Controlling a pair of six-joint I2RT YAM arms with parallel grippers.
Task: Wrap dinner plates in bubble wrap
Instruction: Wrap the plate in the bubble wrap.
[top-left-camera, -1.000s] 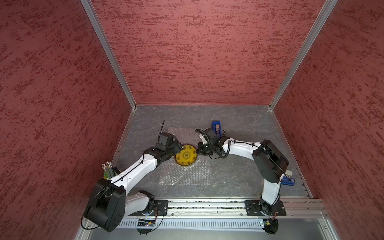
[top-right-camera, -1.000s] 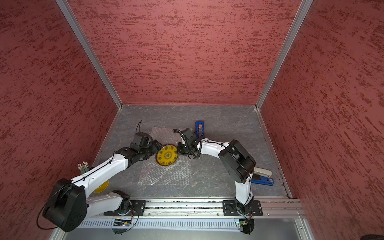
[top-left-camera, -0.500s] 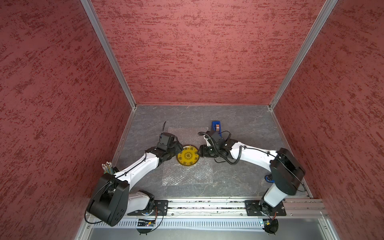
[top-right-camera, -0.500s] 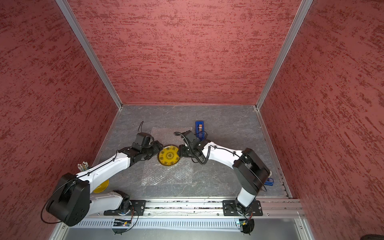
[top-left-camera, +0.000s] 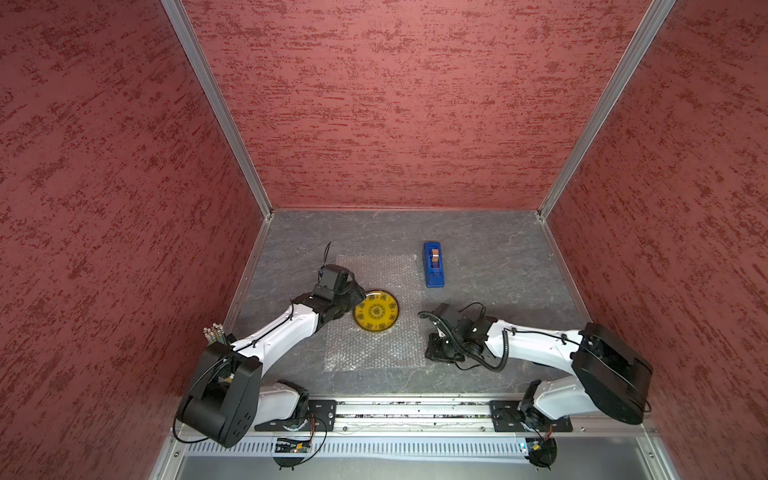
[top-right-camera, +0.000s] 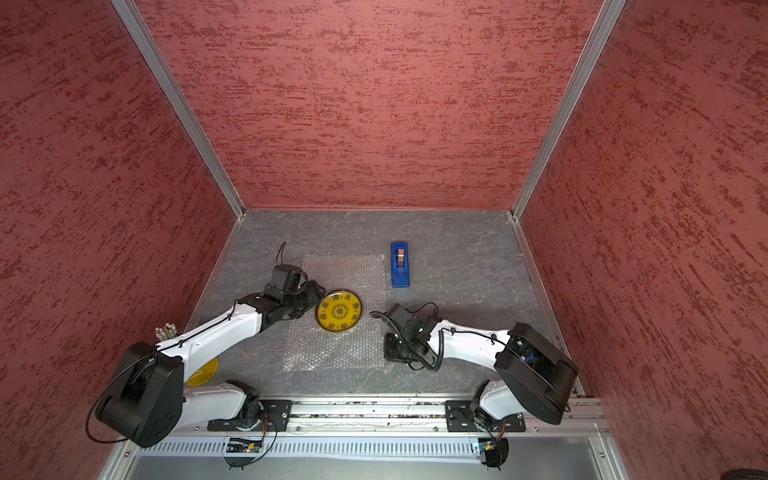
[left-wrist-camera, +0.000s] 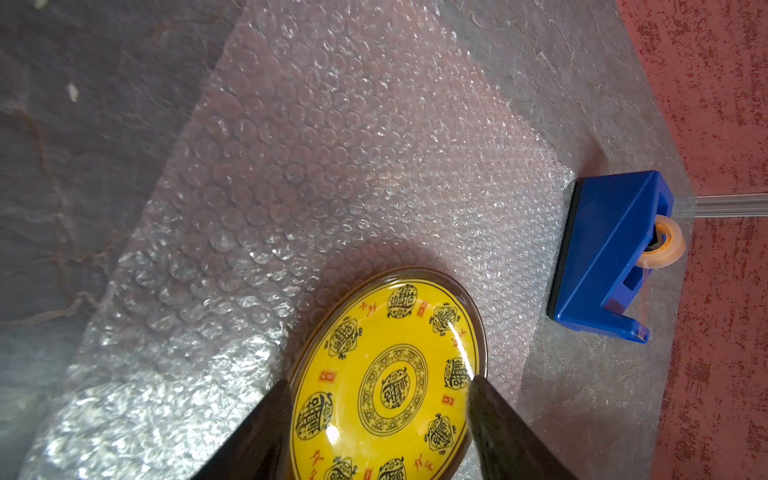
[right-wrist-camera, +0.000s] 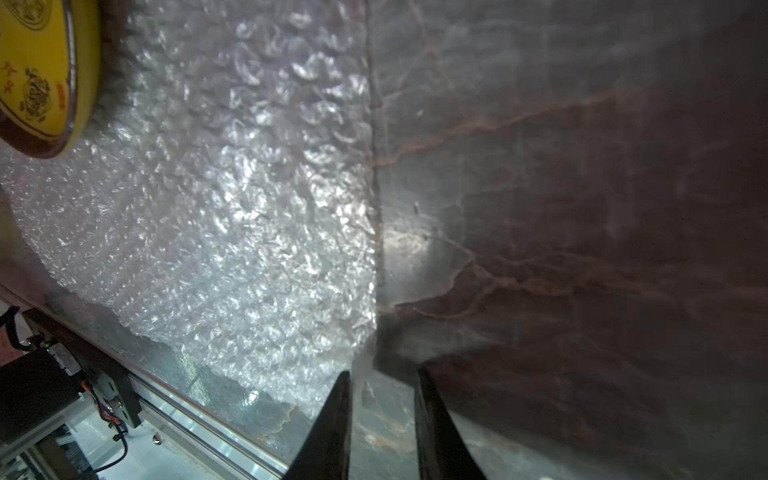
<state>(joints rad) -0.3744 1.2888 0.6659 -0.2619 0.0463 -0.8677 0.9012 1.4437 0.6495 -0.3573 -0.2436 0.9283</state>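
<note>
Enclosed robot test cell in a lab

Three tall walls (top-left-camera: 395, 104) clad in red textured panels box in a small grey stone-look worktop (top-left-camera: 490, 257), and bare aluminium profiles (top-left-camera: 216, 108) join them at the corners. Along the open front runs an aluminium rail (top-left-camera: 415, 409) with two white-and-black robot arms bolted to it, the left arm (top-left-camera: 282, 332) and the right arm (top-left-camera: 536, 345). Their cables loop outside the casings, and small circuit boards (top-left-camera: 291, 446) hang under the rail. The household things include a yellow plate (top-left-camera: 376, 312) on a sheet of bubble wrap (top-left-camera: 374, 349), a blue tape dispenser (top-left-camera: 433, 264) and a cup of pencils (top-left-camera: 214, 332), set out like props.
</note>
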